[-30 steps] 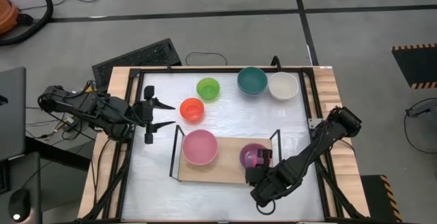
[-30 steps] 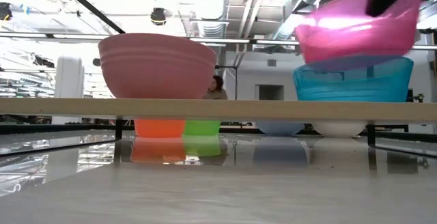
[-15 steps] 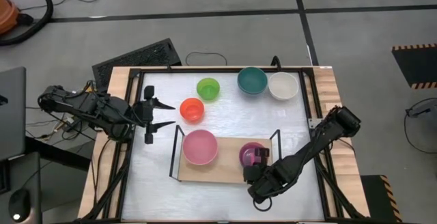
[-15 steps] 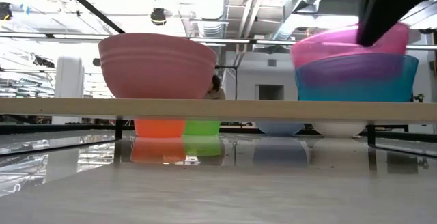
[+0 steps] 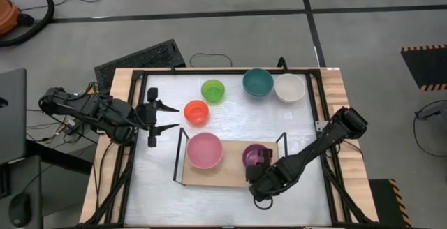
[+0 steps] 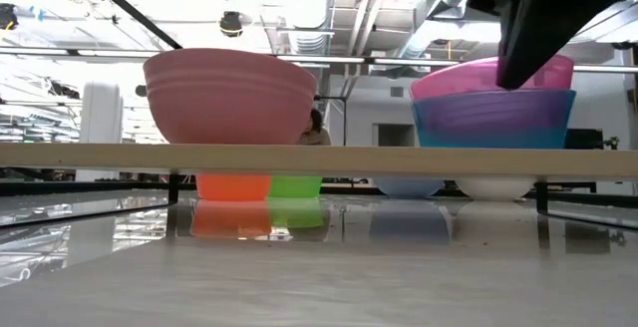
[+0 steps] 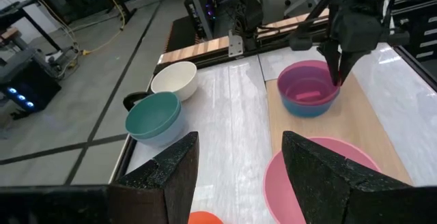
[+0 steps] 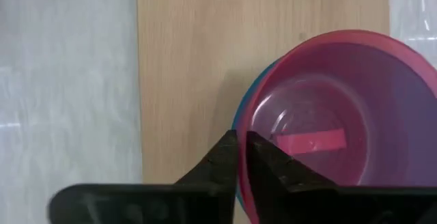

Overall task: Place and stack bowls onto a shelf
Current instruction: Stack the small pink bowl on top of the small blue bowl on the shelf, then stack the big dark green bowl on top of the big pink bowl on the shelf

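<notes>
A small pink bowl (image 5: 253,155) sits nested inside a blue bowl (image 6: 493,123) on the right half of the light-wood shelf (image 5: 230,174). My right gripper (image 8: 242,157) reaches down at this bowl's near-right rim, its fingers almost together. A larger pink bowl (image 5: 204,150) rests by its base on the shelf's left half. My left gripper (image 5: 159,116) waits open above the table's left edge, holding nothing. My right gripper has the small pink bowl's rim (image 8: 251,118) in the thin gap between its fingers, one finger inside the bowl and one outside. The fingers come steeply from above, slanting from the near right. The bowl sits upright and level in the blue bowl.
On the white tabletop behind the shelf stand an orange bowl (image 5: 197,112), a green bowl (image 5: 213,90), a teal bowl (image 5: 258,82) stacked on a paler one, and a white bowl (image 5: 290,87). Black wire frames (image 5: 282,145) rise at the shelf's two short ends.
My right gripper has gone down and a little toward the table's left with the small pink bowl. The bowl was tilted above the blue bowl and now sits level inside it. The blue bowl has slid slightly left along the shelf.
</notes>
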Motion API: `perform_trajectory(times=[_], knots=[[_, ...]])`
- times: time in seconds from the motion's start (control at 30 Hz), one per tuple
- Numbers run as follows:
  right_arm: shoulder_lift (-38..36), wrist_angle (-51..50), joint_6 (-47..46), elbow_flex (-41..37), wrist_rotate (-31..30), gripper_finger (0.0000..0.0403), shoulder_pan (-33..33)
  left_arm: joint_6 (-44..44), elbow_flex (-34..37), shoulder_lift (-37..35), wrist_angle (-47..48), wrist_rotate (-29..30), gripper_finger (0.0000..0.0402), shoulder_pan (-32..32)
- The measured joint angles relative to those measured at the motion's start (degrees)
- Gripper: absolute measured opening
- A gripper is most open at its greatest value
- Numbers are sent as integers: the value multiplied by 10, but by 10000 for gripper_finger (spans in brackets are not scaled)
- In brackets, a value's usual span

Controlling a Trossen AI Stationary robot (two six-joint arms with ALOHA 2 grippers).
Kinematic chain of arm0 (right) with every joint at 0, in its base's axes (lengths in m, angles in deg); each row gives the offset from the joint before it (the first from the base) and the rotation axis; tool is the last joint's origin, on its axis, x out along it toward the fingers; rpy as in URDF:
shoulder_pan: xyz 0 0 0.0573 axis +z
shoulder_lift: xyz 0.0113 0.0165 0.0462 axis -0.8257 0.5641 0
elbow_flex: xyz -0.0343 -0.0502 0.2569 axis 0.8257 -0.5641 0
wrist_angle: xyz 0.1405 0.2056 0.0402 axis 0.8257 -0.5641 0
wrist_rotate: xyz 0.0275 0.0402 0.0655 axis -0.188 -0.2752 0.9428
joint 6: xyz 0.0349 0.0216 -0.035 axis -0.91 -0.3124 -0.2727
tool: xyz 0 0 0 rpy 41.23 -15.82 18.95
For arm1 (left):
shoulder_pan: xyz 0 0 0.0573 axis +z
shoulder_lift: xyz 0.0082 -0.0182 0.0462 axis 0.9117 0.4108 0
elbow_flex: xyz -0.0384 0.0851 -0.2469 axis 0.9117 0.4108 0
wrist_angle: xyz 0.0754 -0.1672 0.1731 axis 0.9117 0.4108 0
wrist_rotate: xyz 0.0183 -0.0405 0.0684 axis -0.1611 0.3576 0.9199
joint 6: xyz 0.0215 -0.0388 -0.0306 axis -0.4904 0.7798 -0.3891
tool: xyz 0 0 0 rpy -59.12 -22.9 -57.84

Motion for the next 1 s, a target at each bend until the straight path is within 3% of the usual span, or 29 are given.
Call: perform_trajectory(times=[0.4,0.73,0.87,1.0], knots=[[-1,-6,-7,29,3,139,-3,-15,0,0,0,0,196,0],[-1,-125,82,176,-1,175,-35,9,0,0,5,34,196,0],[-2,-193,148,256,-51,171,-63,16,0,0,16,47,196,0],[-2,-252,167,322,-159,170,-115,30,0,0,28,62,196,0]])
